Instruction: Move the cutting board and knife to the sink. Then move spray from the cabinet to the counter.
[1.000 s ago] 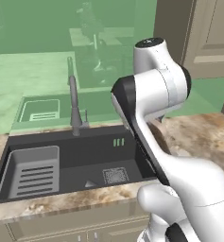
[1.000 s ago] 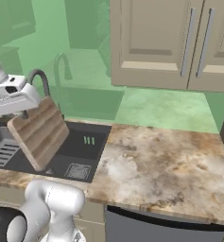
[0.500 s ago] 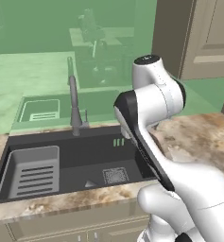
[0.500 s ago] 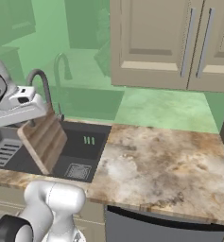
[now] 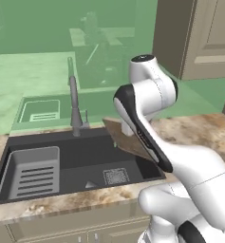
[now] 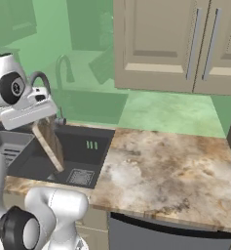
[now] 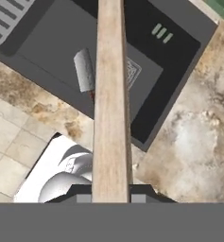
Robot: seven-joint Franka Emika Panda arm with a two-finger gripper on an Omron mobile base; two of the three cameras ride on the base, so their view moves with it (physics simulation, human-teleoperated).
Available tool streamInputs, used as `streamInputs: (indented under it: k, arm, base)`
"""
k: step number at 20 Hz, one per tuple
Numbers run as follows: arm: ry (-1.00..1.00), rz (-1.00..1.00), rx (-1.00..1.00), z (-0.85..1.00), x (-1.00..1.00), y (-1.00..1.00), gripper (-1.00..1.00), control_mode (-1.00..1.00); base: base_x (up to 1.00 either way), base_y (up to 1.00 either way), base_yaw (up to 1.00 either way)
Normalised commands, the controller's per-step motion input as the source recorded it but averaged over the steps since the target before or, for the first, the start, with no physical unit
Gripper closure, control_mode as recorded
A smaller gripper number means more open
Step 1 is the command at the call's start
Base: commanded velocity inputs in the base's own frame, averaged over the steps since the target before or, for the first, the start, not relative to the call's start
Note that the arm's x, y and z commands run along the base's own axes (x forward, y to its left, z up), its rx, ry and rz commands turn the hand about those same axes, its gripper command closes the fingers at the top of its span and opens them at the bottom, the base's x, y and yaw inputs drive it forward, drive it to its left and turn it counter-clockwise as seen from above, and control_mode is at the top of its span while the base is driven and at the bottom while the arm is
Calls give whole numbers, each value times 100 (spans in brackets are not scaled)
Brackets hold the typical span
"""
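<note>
My gripper (image 7: 111, 196) is shut on the cutting board (image 7: 111, 94), a light-brown wooden board seen edge-on in the hand view. It hangs tilted over the right part of the sink (image 6: 83, 146) from the gripper (image 6: 39, 118), and the arm hides part of it in the left base view, where a large piece of the board (image 5: 121, 137) shows. The knife (image 7: 84, 71) lies on the dark sink floor near the square drain (image 7: 132, 71), grey blade up, dark handle under the board's edge. The cabinet (image 6: 156, 44) has its doors closed; the spray is hidden.
The grey ribbed rack (image 5: 35, 171) fills the sink's left end and the tall faucet (image 5: 74, 102) stands behind the basin. The marbled counter (image 6: 175, 166) stretches right of the sink. Tiled floor (image 7: 9, 137) lies below the counter's front edge.
The hand has turned, so the board has swung from showing its broad face to hanging edge-on and steeper over the sink. The upper arm has shifted a little right.
</note>
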Motion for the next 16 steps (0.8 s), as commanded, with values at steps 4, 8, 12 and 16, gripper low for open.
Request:
streamInputs:
  k: [4,8,12,16]
  arm:
    - [12,25,0,-28,38,0,100,-100]
    - [11,25,0,-28,28,0,100,-100]
    - [8,22,0,-29,21,0,100,-100]
    - [5,19,0,-29,15,0,100,-100]
  base:
    - [0,0,0]
    - [0,0,0]
    - [0,0,0]
    - [0,0,0]
